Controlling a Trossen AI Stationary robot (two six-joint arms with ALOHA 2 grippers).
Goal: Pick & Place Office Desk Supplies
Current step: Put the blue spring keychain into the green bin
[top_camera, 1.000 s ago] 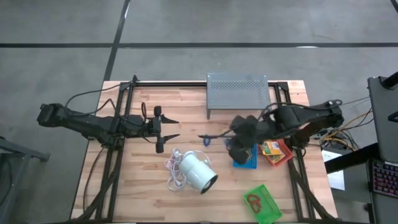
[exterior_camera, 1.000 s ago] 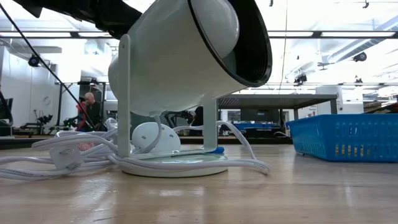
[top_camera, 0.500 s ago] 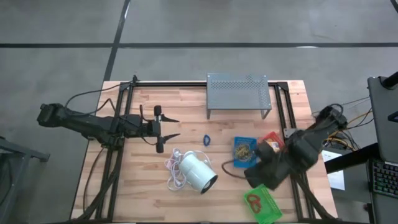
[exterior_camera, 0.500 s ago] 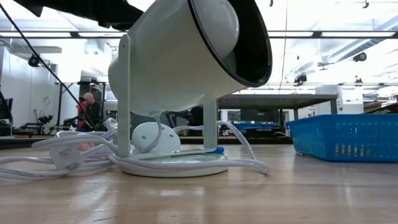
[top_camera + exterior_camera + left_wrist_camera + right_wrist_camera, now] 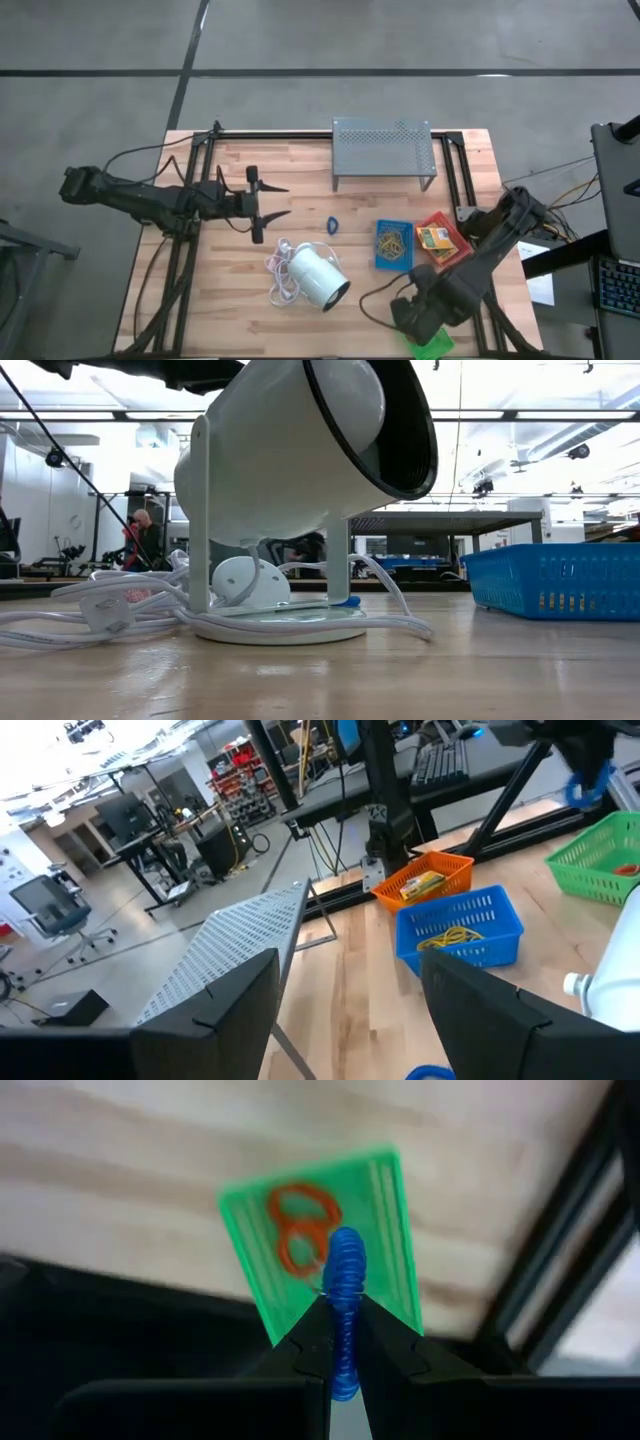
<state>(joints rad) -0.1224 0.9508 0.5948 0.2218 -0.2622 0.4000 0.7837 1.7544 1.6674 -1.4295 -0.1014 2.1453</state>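
Wooden table (image 5: 230,300), viewed from above; grey stand (image 5: 383,150) at far edge, centre; white cylinder (image 5: 318,276) with cord (image 5: 279,268) near centre-front, seen large and close in low view (image 5: 300,450). Left gripper (image 5: 272,201) over left half of table, pointing toward centre, jaws wide, nothing between them; own dark fingers (image 5: 210,1020) spread apart in left wrist view. Right gripper (image 5: 412,312) over front right of table, above green tray (image 5: 436,345), arm covering most of that tray from above; jaws narrow, clamped on blue loop (image 5: 345,1305), loop standing edge-on between fingertips, held in the air over the tray. Green tray (image 5: 330,1245) in right wrist view holding red loops (image 5: 300,1230), two linked rings lying flat on its floor. Blue tray (image 5: 394,244) right of centre, holding tan rubber bands (image 5: 392,241); same tray (image 5: 460,925) with yellowish tangle inside in left wrist view; blue mesh wall (image 5: 555,580) at right of low view. Red tray (image 5: 442,238) just beside blue tray on its right, holding yellow-orange box (image 5: 435,237); appears orange (image 5: 425,880) in left wrist view. Second blue loop (image 5: 331,224) lying loose on bare wood between left gripper and blue tray, near stand's front. Person (image 5: 135,540) far off in room behind, low view.
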